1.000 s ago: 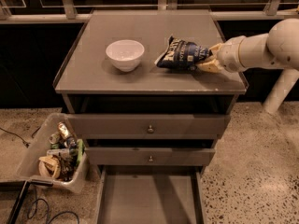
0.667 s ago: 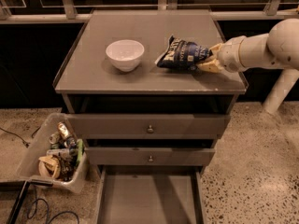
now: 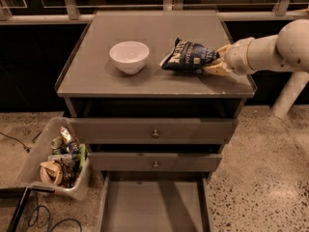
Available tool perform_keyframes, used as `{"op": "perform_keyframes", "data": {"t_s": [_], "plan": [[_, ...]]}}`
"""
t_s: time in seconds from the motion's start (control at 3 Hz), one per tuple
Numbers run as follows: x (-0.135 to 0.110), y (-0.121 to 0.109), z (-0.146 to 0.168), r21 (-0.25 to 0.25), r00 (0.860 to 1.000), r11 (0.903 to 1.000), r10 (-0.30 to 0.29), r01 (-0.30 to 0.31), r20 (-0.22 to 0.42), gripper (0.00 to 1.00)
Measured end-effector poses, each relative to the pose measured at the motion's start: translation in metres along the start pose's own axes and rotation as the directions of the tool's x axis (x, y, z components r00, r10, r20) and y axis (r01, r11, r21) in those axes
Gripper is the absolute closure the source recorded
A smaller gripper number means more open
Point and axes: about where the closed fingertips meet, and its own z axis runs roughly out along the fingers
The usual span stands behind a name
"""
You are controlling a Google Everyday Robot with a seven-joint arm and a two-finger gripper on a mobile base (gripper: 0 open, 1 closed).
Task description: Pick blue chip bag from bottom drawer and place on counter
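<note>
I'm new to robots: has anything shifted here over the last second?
Nothing visibly moved. The gripper stays at the end of the blue chip bag away from the white bowl, over the counter. The bowl and the open bottom drawer are unchanged.

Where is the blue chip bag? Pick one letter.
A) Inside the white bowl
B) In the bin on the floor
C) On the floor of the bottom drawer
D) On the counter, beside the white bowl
D: the blue chip bag lies on the counter, to the right of the white bowl in this view, with the end effector at the bag's right end.
</note>
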Motion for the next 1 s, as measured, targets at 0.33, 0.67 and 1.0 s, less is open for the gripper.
{"op": "perform_keyframes", "data": {"t_s": [0.33, 0.67, 1.0], "plan": [[0.0000, 0.0000, 0.0000, 0.000, 1.000, 1.0000, 0.000, 0.000, 0.000, 0.12], [0.0000, 0.0000, 0.0001, 0.000, 1.000, 1.0000, 0.000, 0.000, 0.000, 0.00], [0.0000, 0.0000, 0.0001, 0.000, 1.000, 1.0000, 0.000, 0.000, 0.000, 0.00]]}}
